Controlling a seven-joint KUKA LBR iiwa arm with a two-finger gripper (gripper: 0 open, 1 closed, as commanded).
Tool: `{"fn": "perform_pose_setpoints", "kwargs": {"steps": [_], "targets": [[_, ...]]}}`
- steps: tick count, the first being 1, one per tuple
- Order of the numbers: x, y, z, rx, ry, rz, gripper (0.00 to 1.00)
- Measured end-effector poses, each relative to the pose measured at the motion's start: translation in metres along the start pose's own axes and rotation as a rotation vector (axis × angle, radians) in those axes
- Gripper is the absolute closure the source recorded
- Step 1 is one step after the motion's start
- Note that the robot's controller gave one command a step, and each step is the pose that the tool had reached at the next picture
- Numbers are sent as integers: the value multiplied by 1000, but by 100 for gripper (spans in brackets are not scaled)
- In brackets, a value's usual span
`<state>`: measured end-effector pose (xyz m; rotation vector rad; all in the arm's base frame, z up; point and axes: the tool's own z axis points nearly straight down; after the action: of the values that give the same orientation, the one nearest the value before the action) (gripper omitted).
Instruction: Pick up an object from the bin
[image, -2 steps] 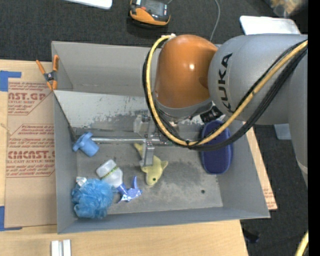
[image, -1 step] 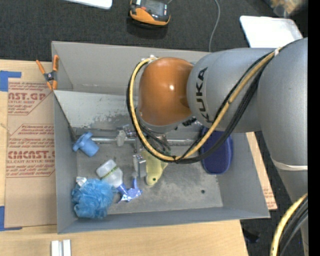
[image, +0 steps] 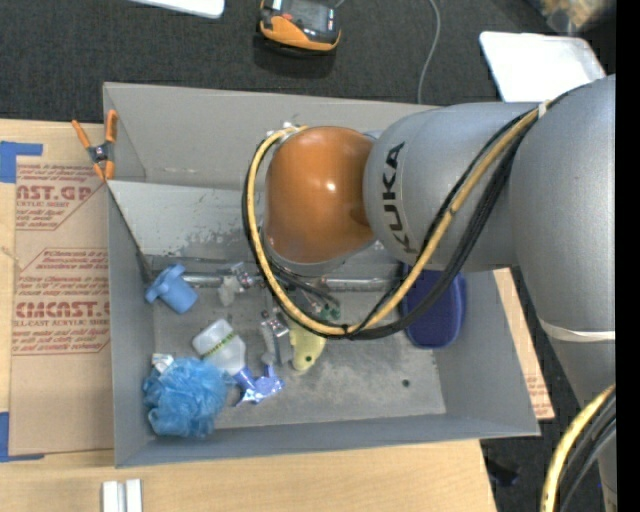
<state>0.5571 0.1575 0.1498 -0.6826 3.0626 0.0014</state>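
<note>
Gripper low over the middle of the bin, a pale yellow-green piece just beside it

The gripper (image: 283, 338) hangs under the arm's orange wrist cover, close to the floor of the bin (image: 380, 385); I cannot tell whether it stands wide or narrow, and nothing is seen held in it. The nearest thing is the pale yellow-green piece (image: 306, 350), just to the gripper's right in this view, touching or nearly so, its long axis running roughly towards the front wall with a slight tilt. A small purple-and-white wrapper (image: 260, 384) lies just in front of the gripper. Further left are a clear packet (image: 218, 340), a blue fuzzy scrubber (image: 185, 398) in the front left corner and a light blue cap (image: 172, 290). A dark blue oval thing (image: 442, 308) lies well apart on the right, under the arm.
</note>
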Motion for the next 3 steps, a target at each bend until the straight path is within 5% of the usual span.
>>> {"fn": "perform_pose_setpoints", "kwargs": {"steps": [2,3], "targets": [[14,24,80,1,-5,-194,0],[5,28,77,-2,-13,-1,100]]}}
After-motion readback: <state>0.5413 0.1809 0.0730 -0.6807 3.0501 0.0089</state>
